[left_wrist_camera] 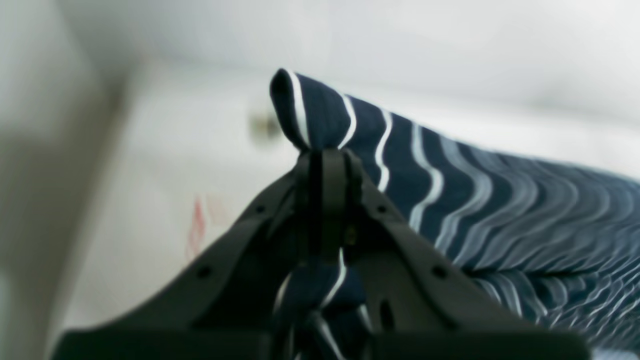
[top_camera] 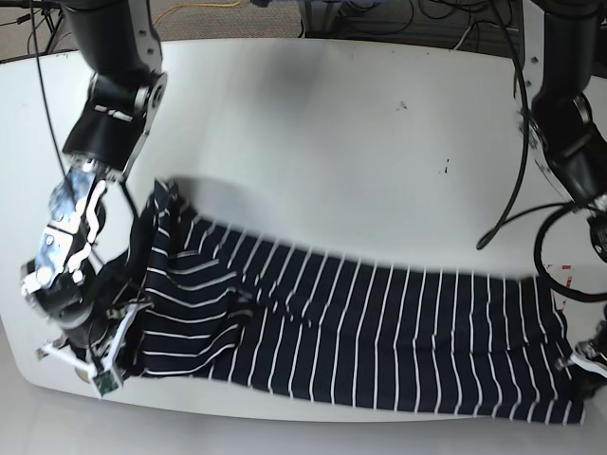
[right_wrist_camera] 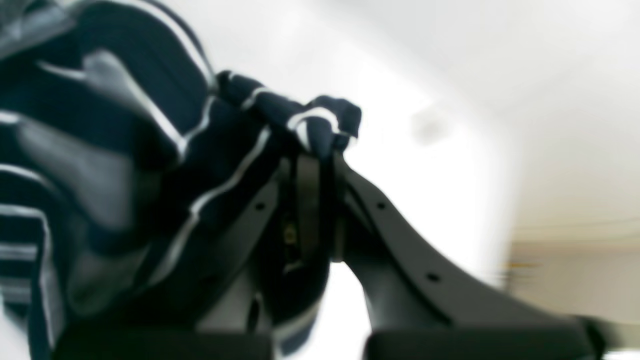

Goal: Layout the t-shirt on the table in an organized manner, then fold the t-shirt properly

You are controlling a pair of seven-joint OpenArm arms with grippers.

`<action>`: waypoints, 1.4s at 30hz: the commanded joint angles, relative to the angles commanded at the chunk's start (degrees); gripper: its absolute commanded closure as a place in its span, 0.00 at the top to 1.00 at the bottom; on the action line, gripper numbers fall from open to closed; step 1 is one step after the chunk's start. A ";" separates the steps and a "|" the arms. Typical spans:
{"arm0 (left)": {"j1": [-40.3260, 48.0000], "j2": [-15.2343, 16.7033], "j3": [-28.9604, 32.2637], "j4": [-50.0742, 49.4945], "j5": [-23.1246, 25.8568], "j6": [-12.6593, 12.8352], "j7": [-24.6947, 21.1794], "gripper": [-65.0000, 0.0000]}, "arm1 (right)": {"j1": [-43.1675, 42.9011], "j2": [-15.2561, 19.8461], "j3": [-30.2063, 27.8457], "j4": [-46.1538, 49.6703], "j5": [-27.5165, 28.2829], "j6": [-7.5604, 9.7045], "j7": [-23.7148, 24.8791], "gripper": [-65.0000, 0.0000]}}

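The dark navy t-shirt [top_camera: 360, 332] with thin white stripes is stretched sideways along the front of the white table [top_camera: 332, 123]. It is bunched and wrinkled at the base view's left end and flatter toward the right. My right gripper [right_wrist_camera: 320, 155] is shut on a crumpled fold of the t-shirt [right_wrist_camera: 150, 150]; in the base view it is low at the left end [top_camera: 100, 346]. My left gripper [left_wrist_camera: 325, 157] is shut on a pinched edge of the t-shirt [left_wrist_camera: 500, 210]; in the base view it sits at the far right corner [top_camera: 583, 365], partly cut off by the frame.
A red-and-white tape mark [top_camera: 566, 277] lies on the table just behind the shirt's right end and shows blurred in the left wrist view [left_wrist_camera: 197, 230]. Black cables [top_camera: 512, 190] hang beside the arm on the right. The shirt's near hem runs close to the table's front edge [top_camera: 285, 409].
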 joint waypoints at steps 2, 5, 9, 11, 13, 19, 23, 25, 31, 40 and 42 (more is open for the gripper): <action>-4.84 -1.49 0.00 -0.18 0.00 0.00 0.62 0.00 | 5.10 1.32 -1.49 0.00 0.26 0.00 -2.02 0.00; -10.73 -2.73 0.00 -0.18 0.00 0.00 2.90 0.00 | 10.64 2.55 -2.02 1.14 0.26 0.00 -4.13 0.00; -15.65 -3.08 0.00 0.09 0.00 0.00 5.54 0.00 | 13.54 2.90 -2.20 4.22 0.35 0.00 -6.15 0.00; -16.53 -3.08 0.00 0.26 -0.09 0.00 6.86 0.00 | 13.54 2.90 -2.20 7.03 0.35 0.00 -7.38 0.00; -16.62 -3.08 0.00 0.26 -0.09 0.00 7.38 0.00 | 13.19 2.73 -2.20 9.32 0.35 0.00 -9.23 0.00; -11.78 -2.81 -0.18 2.37 -0.35 -0.09 7.38 0.00 | 5.36 2.46 -1.85 18.20 0.35 0.00 -13.71 0.00; -3.78 -2.81 -0.26 6.42 -2.64 -0.09 7.47 0.00 | -4.40 2.37 -1.58 20.57 0.26 0.00 -13.71 0.00; 0.88 -2.81 -0.35 8.18 -3.69 -0.09 7.47 0.00 | -8.79 1.67 0.26 20.57 0.26 0.00 -13.71 0.00; 21.19 -2.46 -5.89 15.12 -8.79 -0.09 7.47 0.00 | -24.88 -5.19 10.99 20.22 0.18 0.00 -8.09 0.00; 43.87 0.70 -11.78 18.02 -11.16 -0.18 7.21 0.00 | -45.10 -9.67 12.40 19.69 -0.09 0.00 2.29 0.00; 46.59 0.70 -11.96 17.93 -11.16 -1.05 7.12 0.00 | -47.38 -10.46 13.01 19.69 0.09 0.00 2.55 0.00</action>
